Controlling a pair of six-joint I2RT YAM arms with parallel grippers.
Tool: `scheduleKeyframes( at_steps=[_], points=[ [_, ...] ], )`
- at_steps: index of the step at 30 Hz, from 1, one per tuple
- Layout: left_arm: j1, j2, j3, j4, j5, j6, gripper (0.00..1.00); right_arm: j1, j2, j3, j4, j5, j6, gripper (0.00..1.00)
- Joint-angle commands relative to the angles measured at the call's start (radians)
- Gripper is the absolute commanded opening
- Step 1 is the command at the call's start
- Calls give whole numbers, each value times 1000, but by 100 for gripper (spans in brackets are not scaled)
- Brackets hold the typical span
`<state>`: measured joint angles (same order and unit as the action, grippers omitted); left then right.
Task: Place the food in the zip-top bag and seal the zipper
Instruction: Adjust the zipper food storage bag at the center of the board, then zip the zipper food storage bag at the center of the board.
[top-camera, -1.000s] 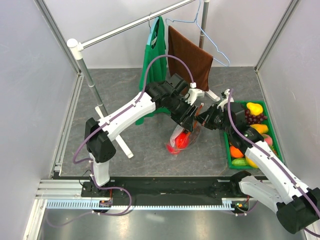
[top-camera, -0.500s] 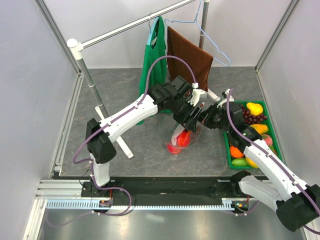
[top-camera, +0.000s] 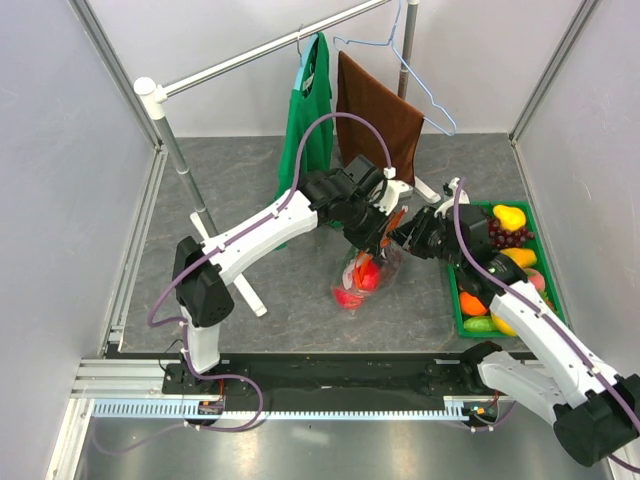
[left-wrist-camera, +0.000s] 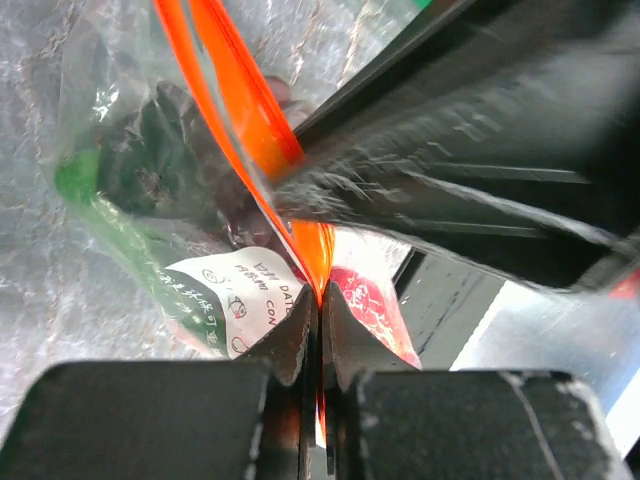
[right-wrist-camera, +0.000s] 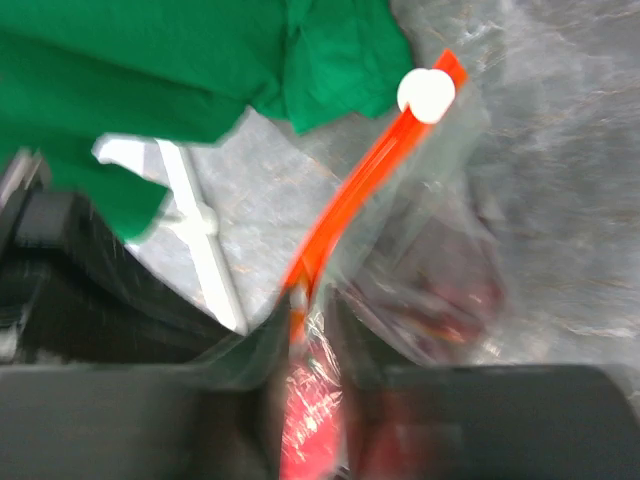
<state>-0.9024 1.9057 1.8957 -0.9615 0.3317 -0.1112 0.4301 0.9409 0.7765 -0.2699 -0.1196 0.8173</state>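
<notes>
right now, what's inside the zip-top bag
Through the clear zip-top bag show red food and a dark round fruit. The left fingers, shut on the zipper, and crinkled plastic cover the rest.

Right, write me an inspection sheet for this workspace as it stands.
Surface: grey mottled table.
Job's things: zip-top bag held at its mouth between both arms, red food inside; orange-red zipper with white tab; toy fruits in green tray.
Clutter: clothes rack with green garment and brown towel.
Grippers: left gripper shut on the zipper; right gripper at the zipper, too blurred to judge.
Cables: purple cables along both arms.
Surroundings: white panel walls.
</notes>
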Motion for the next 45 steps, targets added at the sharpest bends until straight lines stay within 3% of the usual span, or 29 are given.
scheduleKeyframes(
  at_steps=[1, 3, 4, 6, 9, 13, 20, 24, 32, 37, 43, 45],
  points=[
    [40, -33, 5, -65, 30, 160, 2, -2, -62, 110, -141, -34, -252, 44],
    [52, -75, -4, -94, 102, 238, 2, -17, -94, 170, -192, -124, -381, 66],
    [53, -94, -26, -98, 127, 321, 2, -22, -115, 182, -196, -202, -503, 73],
    [56, -164, -65, -103, 197, 410, 2, -31, -180, 202, -210, -247, -597, 84],
    [89, -226, -177, -97, 306, 580, 2, -36, -246, 181, -216, -209, -710, 87],
    [140, -321, -303, -60, 414, 793, 2, -36, -358, 75, -172, -324, -888, 88],
    [151, -364, -307, -63, 482, 990, 2, -36, -369, 30, -228, -627, -1180, 78],
    [157, -441, -415, -54, 553, 1181, 2, -36, -418, -66, -197, -597, -1262, 77],
    [157, -525, -526, -42, 593, 1357, 2, -36, -442, -181, -143, -652, -1432, 71],
    [157, -511, -526, -60, 616, 1394, 2, -36, -401, -184, -111, -710, -1439, 65],
    [155, -491, -509, -56, 629, 1404, 2, -36, -378, -181, -89, -815, -1397, 44],
    [157, -488, -514, -51, 629, 1403, 2, -36, -370, -181, -84, -833, -1370, 42]
  ],
)
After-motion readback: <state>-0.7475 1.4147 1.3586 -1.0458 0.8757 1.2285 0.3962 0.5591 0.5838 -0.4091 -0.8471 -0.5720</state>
